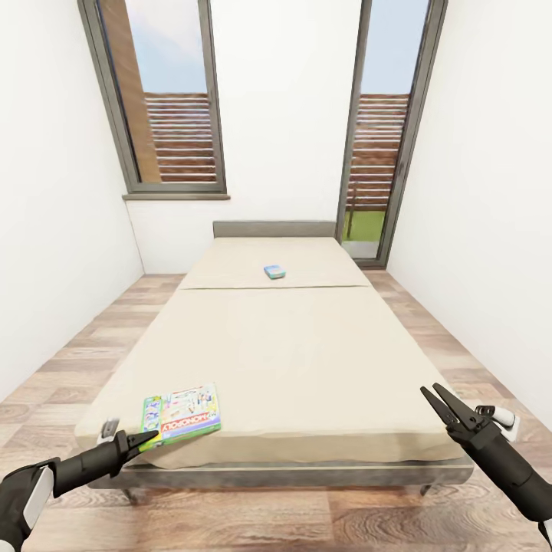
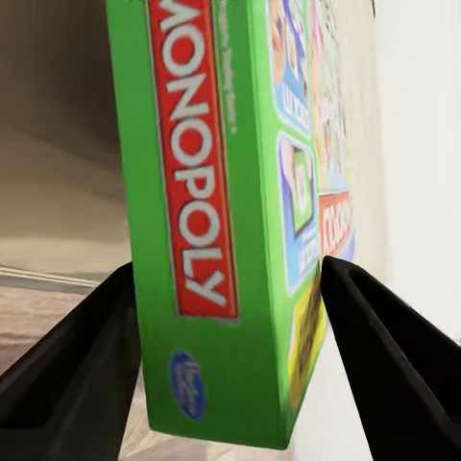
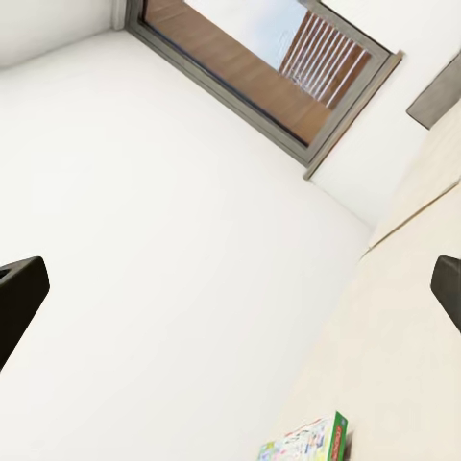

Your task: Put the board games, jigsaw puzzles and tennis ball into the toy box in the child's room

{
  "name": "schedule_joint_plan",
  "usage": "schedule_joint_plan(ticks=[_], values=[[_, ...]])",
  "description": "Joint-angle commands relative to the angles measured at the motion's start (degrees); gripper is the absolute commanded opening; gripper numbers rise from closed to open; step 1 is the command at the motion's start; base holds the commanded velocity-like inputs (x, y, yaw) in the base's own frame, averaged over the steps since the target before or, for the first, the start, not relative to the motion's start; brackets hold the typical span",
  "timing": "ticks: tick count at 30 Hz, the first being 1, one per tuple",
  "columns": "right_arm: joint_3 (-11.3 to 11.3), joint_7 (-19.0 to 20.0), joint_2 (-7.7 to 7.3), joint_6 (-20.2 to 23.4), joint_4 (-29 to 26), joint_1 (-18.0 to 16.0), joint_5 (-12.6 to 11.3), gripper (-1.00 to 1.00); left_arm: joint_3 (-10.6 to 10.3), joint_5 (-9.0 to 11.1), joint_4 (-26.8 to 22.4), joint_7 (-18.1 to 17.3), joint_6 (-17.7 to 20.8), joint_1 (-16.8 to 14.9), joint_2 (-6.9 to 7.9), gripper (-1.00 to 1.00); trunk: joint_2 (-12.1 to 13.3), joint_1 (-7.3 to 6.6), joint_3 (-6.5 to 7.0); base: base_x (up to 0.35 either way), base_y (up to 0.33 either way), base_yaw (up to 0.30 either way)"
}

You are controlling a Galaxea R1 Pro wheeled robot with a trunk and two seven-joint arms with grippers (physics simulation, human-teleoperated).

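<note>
The left arm is seen in the head view reaching forward and low from the near left, its forearm nearly level, with the left end effector (image 1: 143, 439) brought to the near left corner of the bed (image 1: 307, 360). Its fingers are closed on either side of the near edge of a green board game (image 1: 182, 412) held just above the mattress at that corner. In the left wrist view the box (image 2: 230, 211) stands between the two dark fingers (image 2: 77, 375), its green spine with red "MONOPOLY" lettering facing the camera. The pads press the box: one finger is seen close against the spine side, the other just beside the printed face, so the grip is closed on the box.

The right arm is held out on the near right, forearm angled up and inward, well apart from the near board game. The right end effector (image 1: 440, 402) is held released, its two pointed fingers parted in a clear V above the bed's near right corner, nothing between them. In the right wrist view the dark fingertips (image 3: 19, 298) sit wide apart at the frame's edges, and the green box (image 3: 309, 444) is seen far ahead.

A second board game (image 1: 275, 271), small and blue, lies far ahead of both end effectors, on the mattress near the headboard (image 1: 274, 228).
</note>
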Motion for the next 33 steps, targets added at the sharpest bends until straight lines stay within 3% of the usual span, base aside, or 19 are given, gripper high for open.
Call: schedule_joint_plan(ticks=[1,12,13,19,33], values=[[-0.03,0.03,0.01,0.34,0.01,-0.03,-0.21,1.0,0.05,-0.41,0.03,-0.12,-0.14,0.0,0.0,-1.0,0.4,-0.24,0.13,0.0,0.0,0.0],[-0.02,0.03,0.05,0.34,0.01,-0.03,-0.21,1.0,-0.05,-0.39,0.03,-0.27,-0.12,-0.01,0.0,-1.0,4.81,-2.65,2.1,0.0,0.0,0.0],[0.07,0.03,0.08,0.25,0.04,-0.03,-0.21,1.0,0.17,-0.14,-0.44,-1.45,1.37,-0.04,0.44,-1.0,4.81,-2.65,2.1,0.0,0.0,0.0],[0.07,0.03,0.08,0.25,0.02,-0.03,-0.21,1.0,0.21,-0.07,-0.64,-4.55,2.08,-0.04,0.59,-1.0,6.81,-3.75,3.0,0.0,0.0,0.0],[0.07,0.03,0.08,0.26,0.04,-0.03,-0.21,1.0,0.1,-0.06,-1.57,-6.37,2.45,-0.04,0.68,-1.0,12.43,-6.82,5.51,0.0,0.0,0.0]])
